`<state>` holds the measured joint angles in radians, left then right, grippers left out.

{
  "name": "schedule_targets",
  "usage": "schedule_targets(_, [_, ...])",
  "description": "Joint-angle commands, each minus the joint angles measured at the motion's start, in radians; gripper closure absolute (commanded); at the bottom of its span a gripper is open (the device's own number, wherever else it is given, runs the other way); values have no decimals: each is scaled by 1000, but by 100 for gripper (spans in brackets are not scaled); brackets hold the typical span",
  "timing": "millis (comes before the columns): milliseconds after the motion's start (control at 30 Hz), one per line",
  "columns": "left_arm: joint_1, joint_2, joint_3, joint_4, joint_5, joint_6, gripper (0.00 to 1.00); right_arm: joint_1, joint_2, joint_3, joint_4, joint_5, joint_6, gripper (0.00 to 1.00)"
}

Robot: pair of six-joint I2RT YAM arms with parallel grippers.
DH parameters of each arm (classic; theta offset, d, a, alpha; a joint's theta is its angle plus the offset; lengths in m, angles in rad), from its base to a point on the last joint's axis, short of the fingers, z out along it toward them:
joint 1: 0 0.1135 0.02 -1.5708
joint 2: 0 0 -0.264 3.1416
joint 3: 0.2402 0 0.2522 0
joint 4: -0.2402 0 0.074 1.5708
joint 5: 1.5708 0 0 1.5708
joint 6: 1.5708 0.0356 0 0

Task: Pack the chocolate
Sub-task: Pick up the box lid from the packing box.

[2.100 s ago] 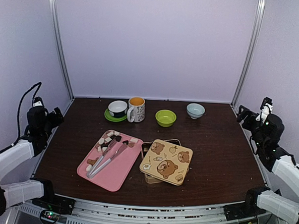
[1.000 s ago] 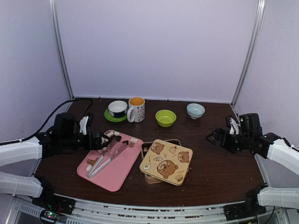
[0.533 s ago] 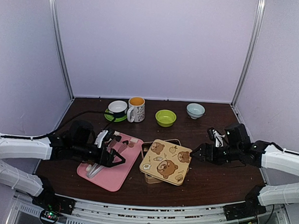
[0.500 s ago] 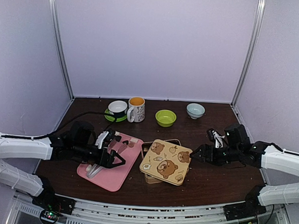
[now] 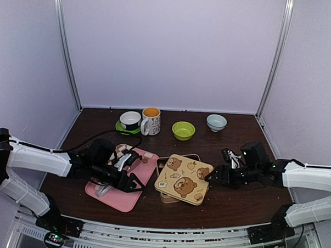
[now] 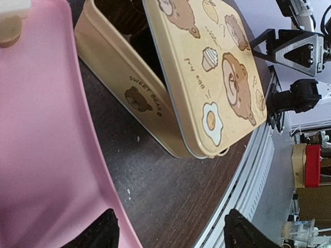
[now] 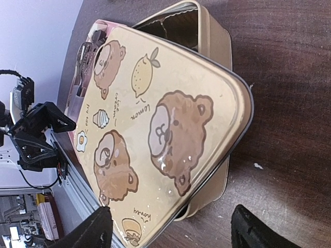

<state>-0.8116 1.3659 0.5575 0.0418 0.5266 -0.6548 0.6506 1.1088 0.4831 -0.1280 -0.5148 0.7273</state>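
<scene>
One brown table (image 5: 246,160) is holding everything. The left gripper (image 6: 170,230) is hanging over the right edge of the pink tray (image 6: 41,155), and its fingers are standing wide apart with nothing between them. The right gripper (image 7: 176,225) is pointing at the gold tin (image 6: 119,77), fingers wide too, gripping nothing. The bear lid (image 5: 184,178) is lying crooked on top, leaving a gap.

The chocolate (image 6: 9,28) is sitting on the tray. I am guessing the pieces are light, hard, a bit slippery and easy to squash, so pinching one gently by its sides is looking best.

I am counting two arms, one tray, one tin, one lid, one mug (image 5: 151,121), one white cup (image 5: 130,120), two bowls (image 5: 183,130). The left arm is hiding some chocolate, so I cannot count it.
</scene>
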Motion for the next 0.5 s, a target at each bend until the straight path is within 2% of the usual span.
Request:
schedule_targets(0, [-6, 64, 55, 152, 42, -35, 30, 8, 45, 5, 41, 65, 13, 22])
schedule_targets(133, [-22, 117, 76, 206, 52, -53, 34, 0, 87, -3, 103, 90, 47, 24])
schedule_targets(300, [-33, 181, 104, 242, 103, -60, 41, -35, 128, -51, 277, 21, 94, 34])
schedule_targets(467, [-40, 214, 126, 252, 123, -60, 48, -41, 159, -58, 347, -12, 116, 45])
